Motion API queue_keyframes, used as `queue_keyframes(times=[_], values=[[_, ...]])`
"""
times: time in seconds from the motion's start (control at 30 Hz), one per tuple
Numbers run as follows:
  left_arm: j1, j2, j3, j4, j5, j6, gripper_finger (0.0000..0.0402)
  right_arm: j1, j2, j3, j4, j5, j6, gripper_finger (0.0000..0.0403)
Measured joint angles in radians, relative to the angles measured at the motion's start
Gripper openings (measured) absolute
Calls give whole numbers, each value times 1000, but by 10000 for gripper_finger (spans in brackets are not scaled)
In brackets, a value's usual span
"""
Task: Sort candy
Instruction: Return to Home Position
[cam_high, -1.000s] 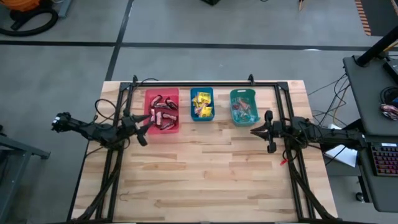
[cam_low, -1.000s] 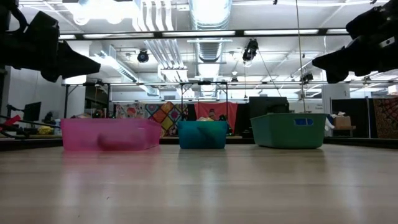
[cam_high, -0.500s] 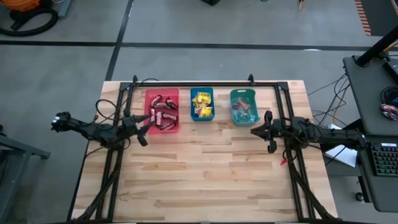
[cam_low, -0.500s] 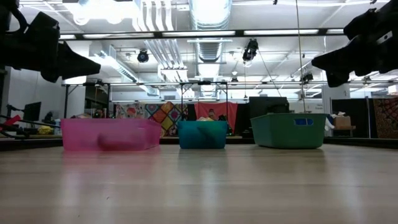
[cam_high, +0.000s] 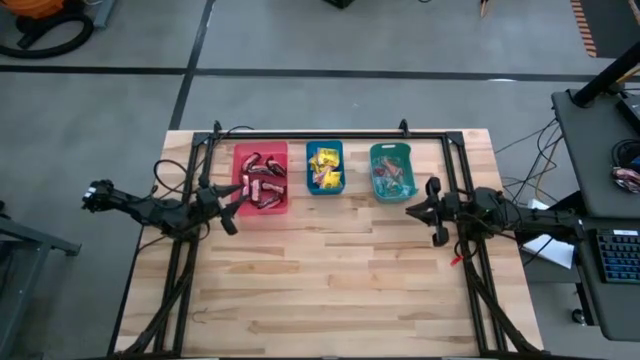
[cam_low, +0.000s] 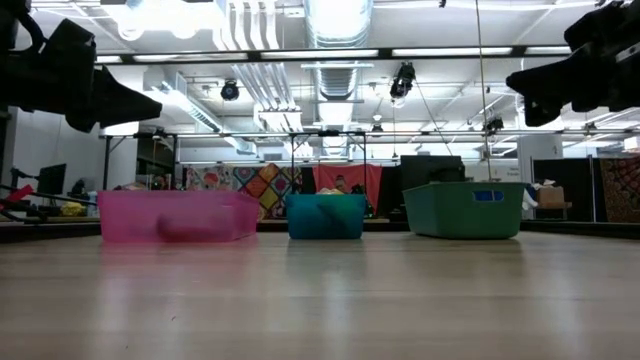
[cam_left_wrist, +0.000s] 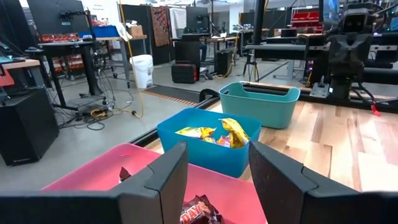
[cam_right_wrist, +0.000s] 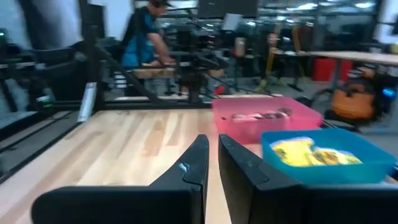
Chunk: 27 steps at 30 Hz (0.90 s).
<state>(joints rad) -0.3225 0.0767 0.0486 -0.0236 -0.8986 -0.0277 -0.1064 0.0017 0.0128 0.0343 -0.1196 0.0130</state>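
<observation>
High view: shows a wooden worktop (cam_high: 330, 285) with three bins set in a row close to its far edge, each apart from its neighbour. Finds all the candy (cam_high: 264, 184) inside them: dark brown-red bars (cam_high: 258, 190) heaped in the red bin (cam_high: 261, 148) at the left end of the row, yellow packets (cam_high: 326, 170) in the blue bin (cam_high: 309, 172) in the middle, small teal and orange pieces (cam_high: 392, 182) in the teal bin (cam_high: 373, 170) at the right end. Places the left gripper (cam_high: 235, 208) toward the worktop's left edge, at the near left corner of the red bin, partly open around bare air. Places the right gripper (cam_high: 410, 210) toward the right edge, just beside the near right corner of the teal bin, clenched to a thin slit and grasping nothing. Low view: sets both grippers high above the wood, well over the bin rims, one at each side of the row. Left wrist view: looks between two parted fingers (cam_left_wrist: 165, 180) across the red bin toward the blue and teal ones, with one bar's wrapper just below the gap. Right wrist view: looks past two fingers (cam_right_wrist: 193, 171) almost touching, over the yellow packets in the blue bin toward the red bin, and picks out a person (cam_right_wrist: 149, 34) in a blue top leaning over a bench beyond the table.
</observation>
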Motion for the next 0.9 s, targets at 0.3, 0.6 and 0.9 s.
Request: queue_keyframes(times=[0.3,0.6,0.9], values=[[0,1,0,1,0,0,155,6,-1,-1,2,-37,-28,29],[0,0,0,1,0,0,155,6,18,-1,5,-38,-77,29],[0,0,0,1,0,0,155,6,21,-2,5,-37,-76,29]])
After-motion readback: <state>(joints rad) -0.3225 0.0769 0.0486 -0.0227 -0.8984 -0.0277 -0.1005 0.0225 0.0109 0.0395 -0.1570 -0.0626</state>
